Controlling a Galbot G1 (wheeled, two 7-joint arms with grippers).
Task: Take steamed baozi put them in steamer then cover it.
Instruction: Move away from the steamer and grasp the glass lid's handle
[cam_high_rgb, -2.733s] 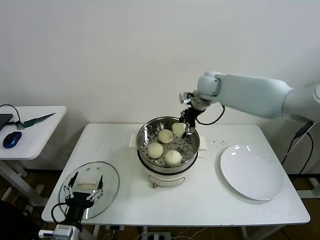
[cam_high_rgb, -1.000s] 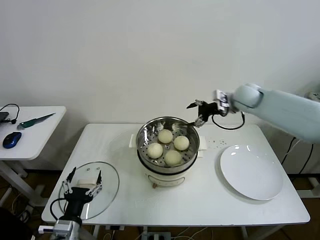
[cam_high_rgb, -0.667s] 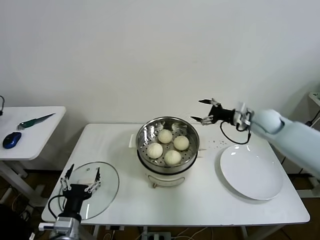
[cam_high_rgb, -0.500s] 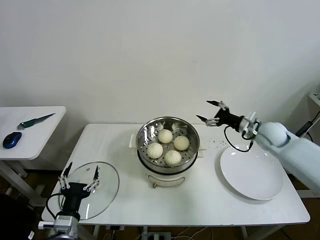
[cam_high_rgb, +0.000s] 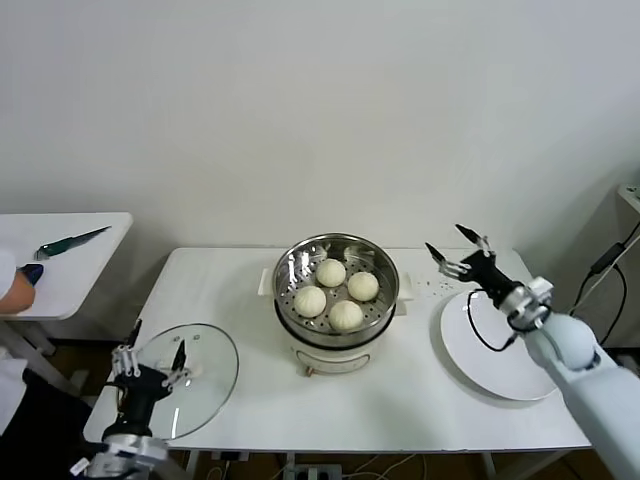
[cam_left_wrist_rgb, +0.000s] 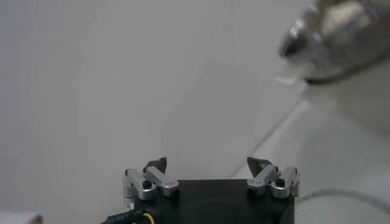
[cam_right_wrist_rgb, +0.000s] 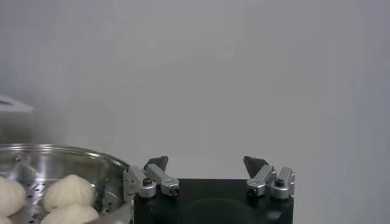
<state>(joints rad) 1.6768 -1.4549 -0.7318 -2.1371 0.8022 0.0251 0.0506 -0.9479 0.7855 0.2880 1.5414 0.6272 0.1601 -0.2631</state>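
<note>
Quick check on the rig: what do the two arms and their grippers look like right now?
The right arm has a smooth pale grey-white shell with a black cable looping at its wrist. Both the right gripper and left gripper have black bodies, silver metal finger mounts and dark pointed tips.

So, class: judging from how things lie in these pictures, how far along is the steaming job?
Done: all four baozi sit in the steamer, and the plate is bare. In hand: nothing; the right gripper is open above the plate's far edge, and the left gripper is open over the glass lid. Left: lifting that lid from the table onto the uncovered steamer.
</note>
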